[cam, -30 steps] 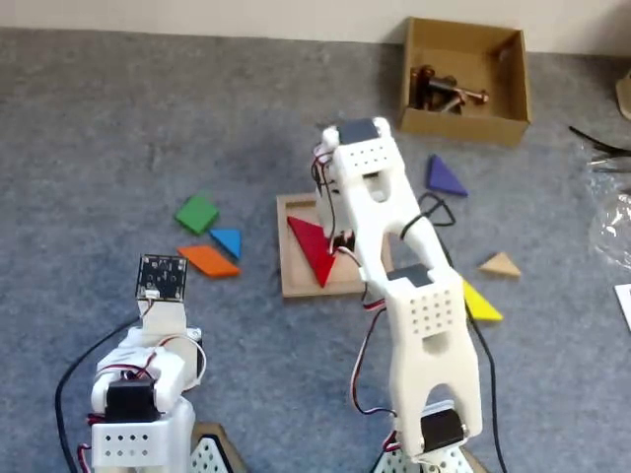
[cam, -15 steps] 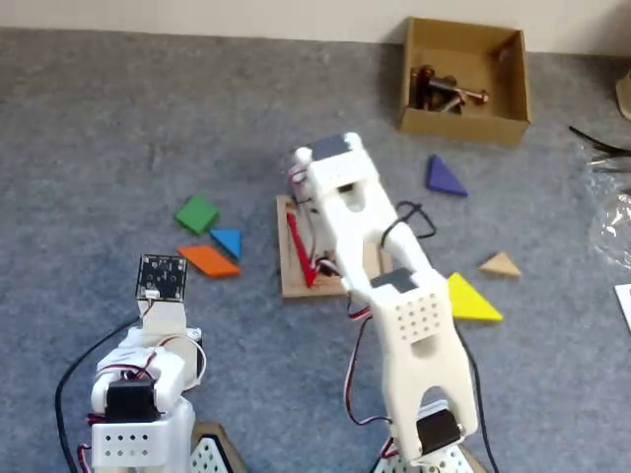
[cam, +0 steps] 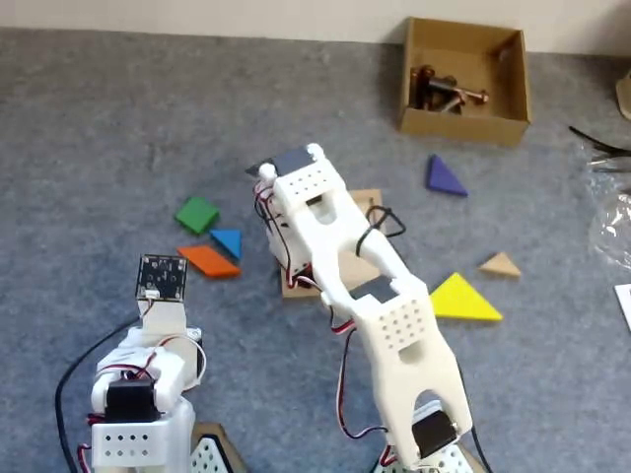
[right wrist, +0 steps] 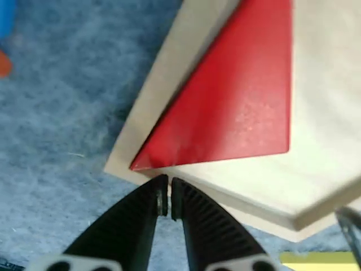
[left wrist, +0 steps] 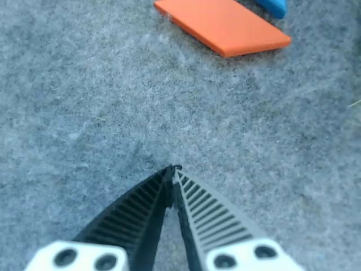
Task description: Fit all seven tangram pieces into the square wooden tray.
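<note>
The red triangle (right wrist: 231, 107) lies flat in the square wooden tray (right wrist: 169, 79), one corner against the rim. My right gripper (right wrist: 163, 195) is shut and empty, with its tips over the tray's rim just beside that corner. In the high view the right arm (cam: 325, 227) covers most of the tray (cam: 367, 202). Left of the tray lie the green square (cam: 197, 214), the blue triangle (cam: 227, 240) and the orange parallelogram (cam: 208, 260). To its right are the yellow triangle (cam: 461, 299), the purple triangle (cam: 445, 177) and the small tan triangle (cam: 501, 264). My left gripper (left wrist: 172, 169) is shut over bare carpet, short of the orange parallelogram (left wrist: 223, 25).
A cardboard box (cam: 463, 79) holding small metal parts stands at the back right. Loose clutter lies along the right edge (cam: 606, 158). The left arm (cam: 148, 374) stays at the near left. Grey carpet covers the table.
The right arm has swung left across the tray, now hiding the red triangle in the high view and uncovering the yellow triangle. The left arm has kept still.
</note>
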Motion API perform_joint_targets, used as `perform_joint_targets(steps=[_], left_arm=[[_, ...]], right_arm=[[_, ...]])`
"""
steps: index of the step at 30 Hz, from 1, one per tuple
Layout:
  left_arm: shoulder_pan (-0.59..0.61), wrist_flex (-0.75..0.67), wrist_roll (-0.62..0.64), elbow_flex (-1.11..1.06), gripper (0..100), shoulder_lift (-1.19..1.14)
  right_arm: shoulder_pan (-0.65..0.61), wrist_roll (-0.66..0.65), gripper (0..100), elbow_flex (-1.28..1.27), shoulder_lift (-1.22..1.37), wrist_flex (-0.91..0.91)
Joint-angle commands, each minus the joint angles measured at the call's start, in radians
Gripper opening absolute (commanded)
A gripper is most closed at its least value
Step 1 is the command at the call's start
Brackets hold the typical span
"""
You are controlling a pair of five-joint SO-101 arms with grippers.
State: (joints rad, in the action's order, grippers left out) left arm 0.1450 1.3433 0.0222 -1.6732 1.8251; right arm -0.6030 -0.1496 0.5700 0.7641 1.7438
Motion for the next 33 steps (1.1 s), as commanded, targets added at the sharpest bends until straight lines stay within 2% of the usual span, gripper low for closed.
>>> perform_joint_targets(steps=[1, 12, 24, 33], left_arm=[[0.012, 0.008, -0.006, -0.022, 1, 0.005], [0.012, 0.008, -0.006, -0.022, 1, 0.005], [0.012, 0.008, -0.006, -0.022, 1, 0.005], [0.012, 0.008, -0.006, -0.022, 1, 0.005]], right_arm=[[-0.015, -0.014, 0.5, 0.015, -0.091, 0.015], [0.042, -0.012, 0.5, 0.004, -0.306, 0.015], [0.274, -0.012, 0.5, -0.004, -0.414, 0.019], [0.321, -0.020, 0.5, -0.317, -0.714, 0.016]])
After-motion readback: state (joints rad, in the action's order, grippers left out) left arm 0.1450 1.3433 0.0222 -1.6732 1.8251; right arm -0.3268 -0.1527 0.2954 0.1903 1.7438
